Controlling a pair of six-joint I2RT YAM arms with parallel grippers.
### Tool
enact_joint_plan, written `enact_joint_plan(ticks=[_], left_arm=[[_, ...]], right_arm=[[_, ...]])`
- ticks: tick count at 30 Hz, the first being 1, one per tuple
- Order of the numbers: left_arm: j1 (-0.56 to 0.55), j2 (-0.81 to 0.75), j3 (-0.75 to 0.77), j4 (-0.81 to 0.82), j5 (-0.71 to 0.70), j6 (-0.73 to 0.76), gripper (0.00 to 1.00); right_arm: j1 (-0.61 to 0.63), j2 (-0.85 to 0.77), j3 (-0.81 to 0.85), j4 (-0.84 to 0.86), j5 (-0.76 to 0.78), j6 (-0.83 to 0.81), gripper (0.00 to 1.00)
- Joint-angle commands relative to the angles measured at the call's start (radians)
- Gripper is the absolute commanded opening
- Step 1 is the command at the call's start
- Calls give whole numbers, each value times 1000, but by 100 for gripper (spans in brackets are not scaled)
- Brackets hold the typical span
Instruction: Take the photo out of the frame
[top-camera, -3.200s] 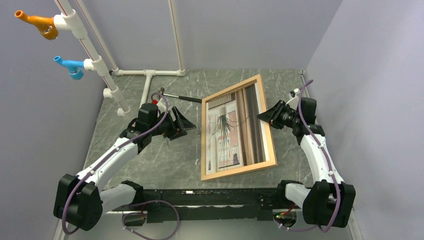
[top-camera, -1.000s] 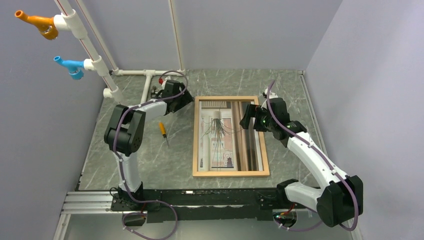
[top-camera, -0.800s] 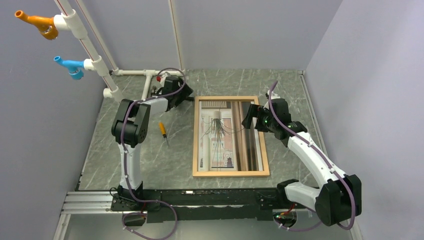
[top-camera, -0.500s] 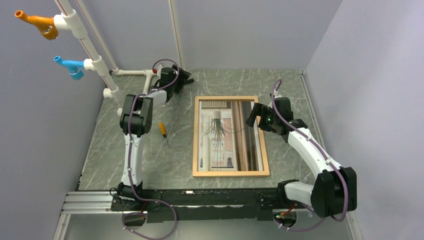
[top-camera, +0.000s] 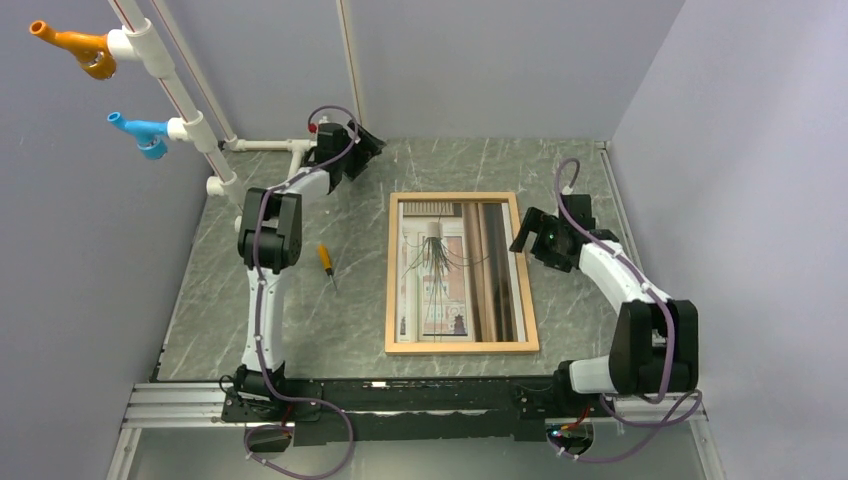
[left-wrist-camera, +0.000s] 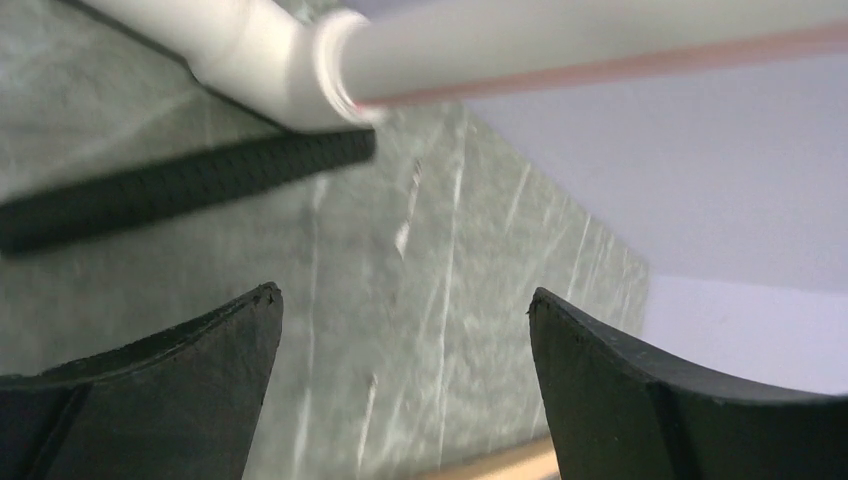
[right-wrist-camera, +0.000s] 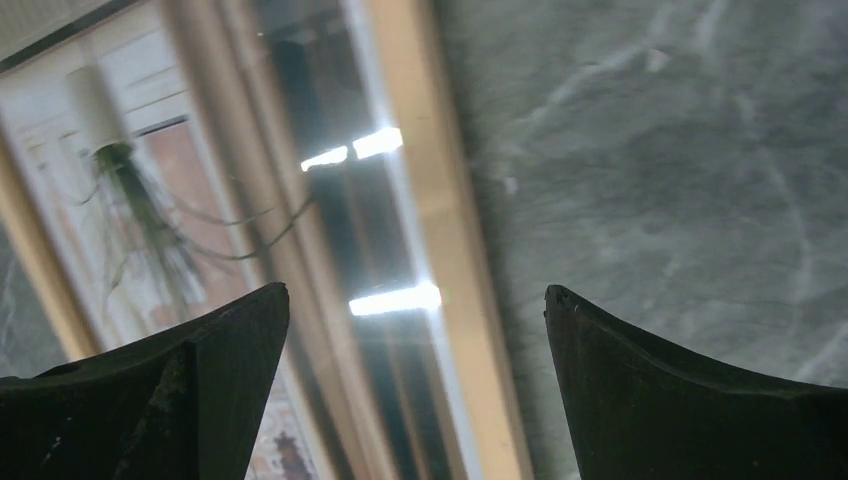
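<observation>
The light wood frame (top-camera: 461, 347) lies flat in the middle of the table, and the photo (top-camera: 440, 270) sits inside it, picture side up, under a glare. My right gripper (top-camera: 520, 232) hovers open by the frame's right rail, holding nothing. In the right wrist view that rail (right-wrist-camera: 440, 200) runs between the open fingers (right-wrist-camera: 640, 390), with the photo (right-wrist-camera: 150, 200) to its left. My left gripper (top-camera: 368, 146) is open and empty at the back left, well away from the frame. The left wrist view shows only a sliver of the frame (left-wrist-camera: 500, 466) at the bottom.
A screwdriver with an orange handle (top-camera: 325, 258) lies left of the frame. White pipes (top-camera: 290, 147) stand at the back left, carrying an orange hook (top-camera: 75, 45) and a blue hook (top-camera: 140, 130). Under the pipe (left-wrist-camera: 280, 50), a black ribbed bar (left-wrist-camera: 190, 185) lies on the marble.
The frame went from propped up to flat. In the last second my left arm swung to the back left and its jaws widened. My right gripper drew back rightwards off the photo.
</observation>
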Motion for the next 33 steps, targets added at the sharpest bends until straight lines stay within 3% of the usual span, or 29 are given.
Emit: enact_joint_plan(ticks=[1, 5, 11, 15, 21, 25, 33], left_arm=[[-38, -282, -57, -125, 45, 183, 95], [-39, -467, -179, -239, 162, 196, 94], [-61, -788, -581, -136, 406, 154, 93], [-81, -972, -769, -141, 518, 185, 93], [-94, -1241, -927, -355, 508, 332, 93], [-94, -1415, -976, -517, 437, 401, 93], [-93, -1583, -1031, -646, 379, 444, 94]], right_arm=[[-49, 83, 62, -23, 36, -26, 100], [-52, 165, 98, -18, 24, -43, 100], [-50, 173, 56, 77, -71, -50, 97], [-45, 191, 12, 141, -94, -43, 94], [-4, 282, 21, 179, -117, -75, 83], [90, 284, 18, 210, -79, -61, 79], [270, 317, 57, 257, -9, 62, 73]])
